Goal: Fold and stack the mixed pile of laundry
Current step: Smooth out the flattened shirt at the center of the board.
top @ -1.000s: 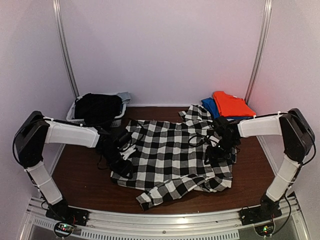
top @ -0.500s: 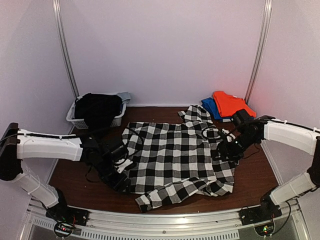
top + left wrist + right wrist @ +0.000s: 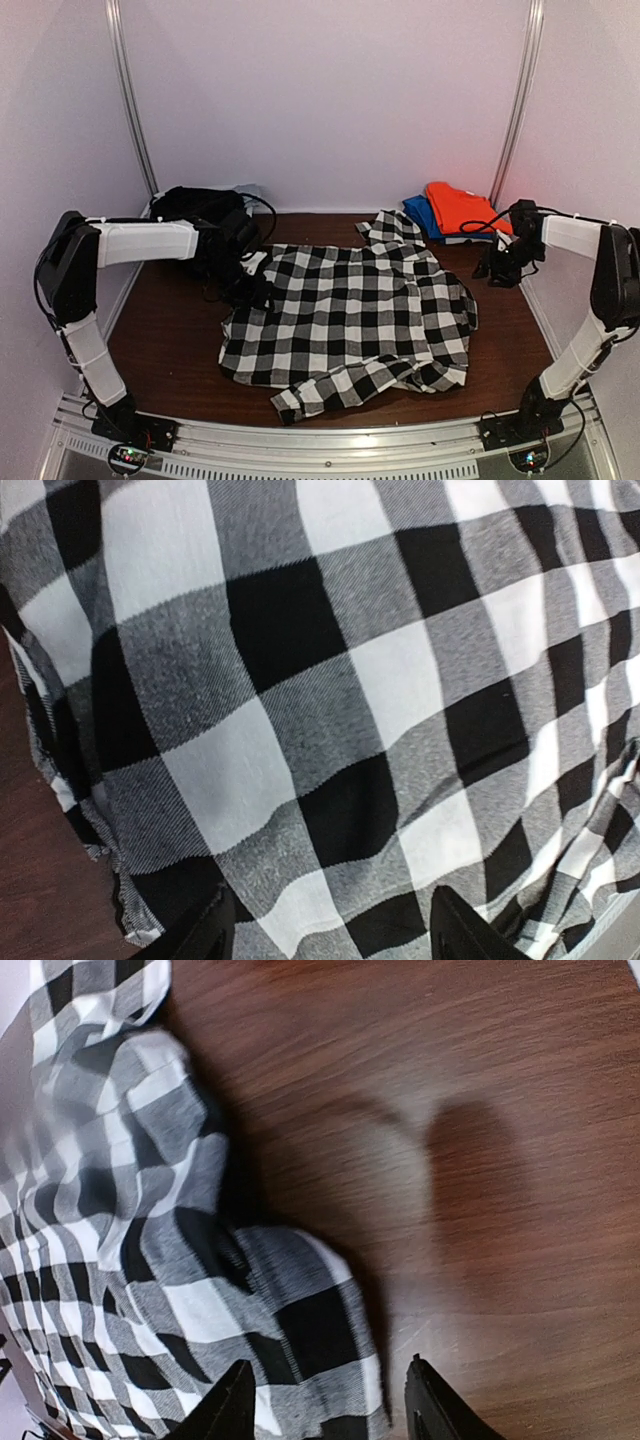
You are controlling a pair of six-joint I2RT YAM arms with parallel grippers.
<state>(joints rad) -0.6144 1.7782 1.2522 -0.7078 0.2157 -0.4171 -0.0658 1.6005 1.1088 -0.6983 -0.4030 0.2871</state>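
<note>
Fold step on the black-and-white checked shirt (image 3: 350,320), judged not yet begun.
Lay spread nearly flat across the middle of the tabletop (image 3: 160,350), collar toward the right, near sleeve rumpled. Gripped nothing on either side: left jaws parted, hovering close over the shirt's left flank; right jaws parted too, above bare wood at its right edge. Showed an orange-red garment (image 3: 465,207) lying partly over a blue garment (image 3: 416,214) at the far right corner, and a black garment (image 3: 190,203) at the far left. Called next, by judgement, for a grasp on both corners of one side and a carry across the midline.
</note>
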